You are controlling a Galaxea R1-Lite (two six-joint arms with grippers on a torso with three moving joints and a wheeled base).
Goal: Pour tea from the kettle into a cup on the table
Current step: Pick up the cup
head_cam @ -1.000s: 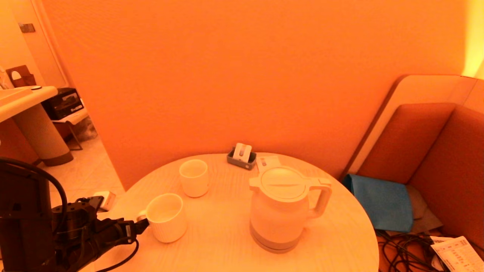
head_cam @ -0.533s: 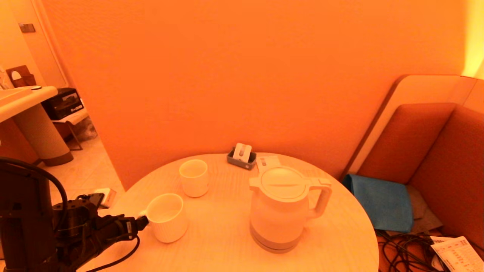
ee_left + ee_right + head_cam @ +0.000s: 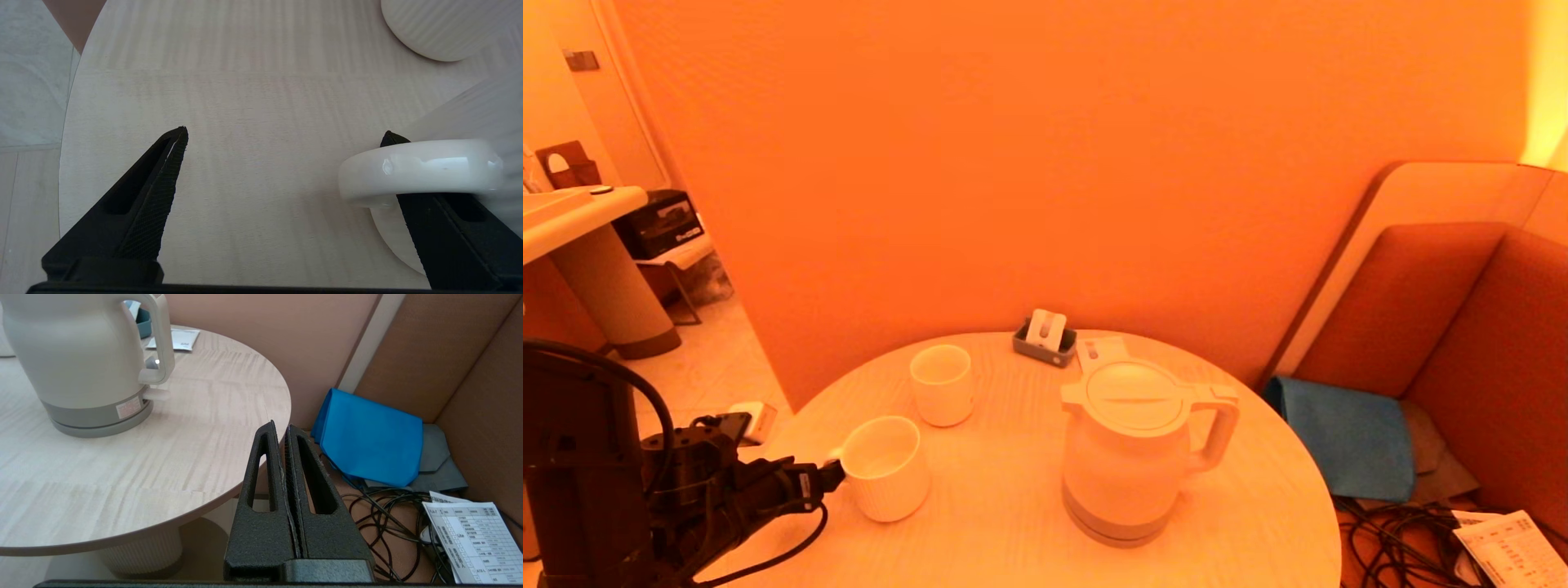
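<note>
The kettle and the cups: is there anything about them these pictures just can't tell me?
- Kettle: its lid is shut in the head view, so whether it holds tea is hidden.
- Kettle spout: the right wrist view cuts it off at the picture's edge.
- Mug: its handle shows clearly in the left wrist view, where one finger of the open left gripper crosses it; contact is unclear.
- Cup: its bottom is not visible in the head view.

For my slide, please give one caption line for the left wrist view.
Left gripper with jaws open over the table, one jaw threaded through the mug handle.
</note>
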